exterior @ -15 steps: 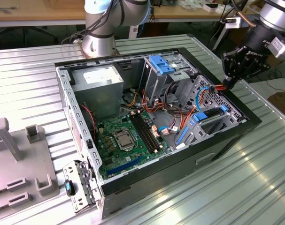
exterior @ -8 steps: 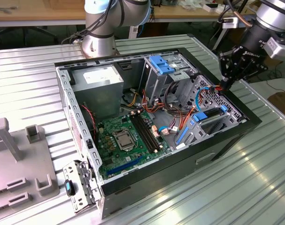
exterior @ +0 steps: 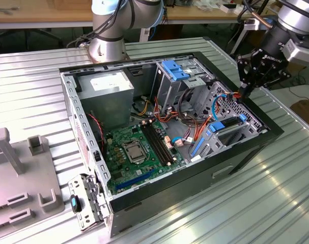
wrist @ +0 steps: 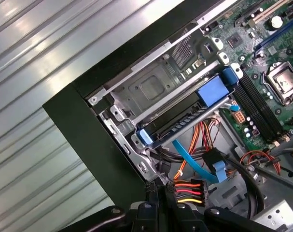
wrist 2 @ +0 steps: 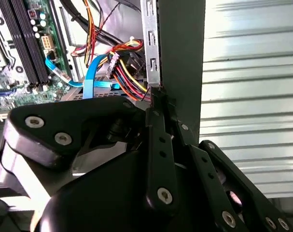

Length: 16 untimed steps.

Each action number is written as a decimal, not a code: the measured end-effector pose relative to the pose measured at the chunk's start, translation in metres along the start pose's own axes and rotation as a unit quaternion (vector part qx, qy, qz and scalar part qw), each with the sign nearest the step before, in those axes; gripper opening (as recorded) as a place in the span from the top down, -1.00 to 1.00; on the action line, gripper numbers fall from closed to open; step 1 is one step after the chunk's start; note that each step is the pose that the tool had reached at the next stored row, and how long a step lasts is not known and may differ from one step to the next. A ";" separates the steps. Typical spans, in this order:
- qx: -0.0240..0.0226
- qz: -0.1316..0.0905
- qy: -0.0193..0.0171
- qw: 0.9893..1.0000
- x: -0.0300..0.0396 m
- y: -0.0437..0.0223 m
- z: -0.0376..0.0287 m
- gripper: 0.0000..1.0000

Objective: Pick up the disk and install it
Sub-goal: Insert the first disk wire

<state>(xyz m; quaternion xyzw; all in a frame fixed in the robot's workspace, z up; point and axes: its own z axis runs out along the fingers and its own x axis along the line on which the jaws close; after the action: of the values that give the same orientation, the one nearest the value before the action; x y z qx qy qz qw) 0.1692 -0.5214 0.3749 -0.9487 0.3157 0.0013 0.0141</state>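
The disk (wrist: pixel 180 118), grey metal with blue rails, lies inside the silver drive bay at the case's corner; in the exterior view its blue rails (exterior: pixel 225 123) show at the case's right side. My gripper (exterior: pixel 244 92) hangs over the case's right rim, a little above the disk. In both wrist views the fingers stand together, shut on a power cable (wrist 2: pixel 129 82) of red, yellow and orange wires. The same cable (wrist: pixel 185 189) runs straight into the gripper (wrist: pixel 161 189) beside the black case wall. A flat blue data cable (wrist: pixel 194 162) hangs loose below the disk.
The open computer case (exterior: pixel 266 127) rests on a ribbed metal table. Inside are the motherboard (exterior: pixel 139 147), a grey power-supply box (exterior: pixel 106 86) and a silver cage with a blue bracket (exterior: pixel 175 68). A grey fixture (exterior: pixel 11 173) stands at the exterior view's left.
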 end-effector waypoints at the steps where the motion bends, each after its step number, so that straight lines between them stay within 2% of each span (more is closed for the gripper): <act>1: 0.000 0.008 0.000 1.000 0.0000 0.0000 0.0000 0.66; 4: 0.000 0.037 0.001 0.999 0.0000 0.0000 0.0002 0.66; 6: 0.000 0.049 0.001 0.999 0.0000 0.0000 0.0002 0.66; 8: 0.000 0.063 0.001 0.998 0.0000 0.0000 0.0002 0.66; 12: 0.001 0.092 0.002 0.996 0.0000 0.0000 0.0004 0.66; 16: 0.001 0.149 0.004 0.989 0.0000 0.0000 0.0007 0.66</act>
<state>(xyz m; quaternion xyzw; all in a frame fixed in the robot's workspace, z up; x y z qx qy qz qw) 0.1692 -0.5214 0.3742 -0.8909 0.4540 -0.0005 0.0140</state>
